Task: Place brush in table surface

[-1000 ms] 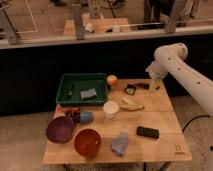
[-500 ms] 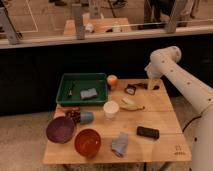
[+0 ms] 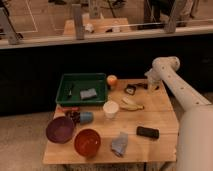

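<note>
In the camera view, the arm has swung a little over the last second: its pale forearm now fills more of the right edge, and the gripper [image 3: 151, 84] sits slightly lower, over the far right corner of the table surface [image 3: 160, 114]. We cannot tell how wide the claw stands, and we see nothing hanging from it. The brush [image 3: 130, 89] has not shifted across these moments. It lies on the bare wood just left of the gripper, near it but apart as far as we can judge, between the orange cup [image 3: 112, 80] and the gripper, and behind the banana [image 3: 131, 104]. We judge from this that the brush has not been picked up yet and the gripper is coming down towards it, with the grasp still to come. The brush looks like a small, chunky black lump with a pale whitish patch on its upper face, smaller than the white cup [image 3: 110, 108]. It rests outside the green tray [image 3: 82, 76].
</note>
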`<state>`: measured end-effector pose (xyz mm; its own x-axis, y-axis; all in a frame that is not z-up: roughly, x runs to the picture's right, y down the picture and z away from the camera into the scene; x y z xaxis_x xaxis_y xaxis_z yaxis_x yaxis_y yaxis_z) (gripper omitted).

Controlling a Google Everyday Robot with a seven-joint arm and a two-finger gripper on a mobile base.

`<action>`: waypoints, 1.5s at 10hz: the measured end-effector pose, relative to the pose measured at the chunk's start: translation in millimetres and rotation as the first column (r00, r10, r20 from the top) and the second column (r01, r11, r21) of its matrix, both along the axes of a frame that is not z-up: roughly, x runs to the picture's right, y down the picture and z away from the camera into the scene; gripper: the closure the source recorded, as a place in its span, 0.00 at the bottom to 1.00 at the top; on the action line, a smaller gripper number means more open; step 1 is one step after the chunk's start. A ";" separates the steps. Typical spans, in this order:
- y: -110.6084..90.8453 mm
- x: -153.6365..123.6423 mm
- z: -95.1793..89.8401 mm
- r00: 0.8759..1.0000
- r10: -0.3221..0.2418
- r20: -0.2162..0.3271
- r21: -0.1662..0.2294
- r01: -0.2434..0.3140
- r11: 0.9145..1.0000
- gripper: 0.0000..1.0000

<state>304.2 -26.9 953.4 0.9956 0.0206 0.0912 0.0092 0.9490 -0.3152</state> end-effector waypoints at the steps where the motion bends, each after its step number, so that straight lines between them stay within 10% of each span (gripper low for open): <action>1: -0.9 -0.8 4.7 1.000 0.000 0.012 -0.004 0.000 1.000 0.20; 15: 19.9 -38.9 71.9 0.986 -0.160 0.048 -0.076 0.163 0.984 0.20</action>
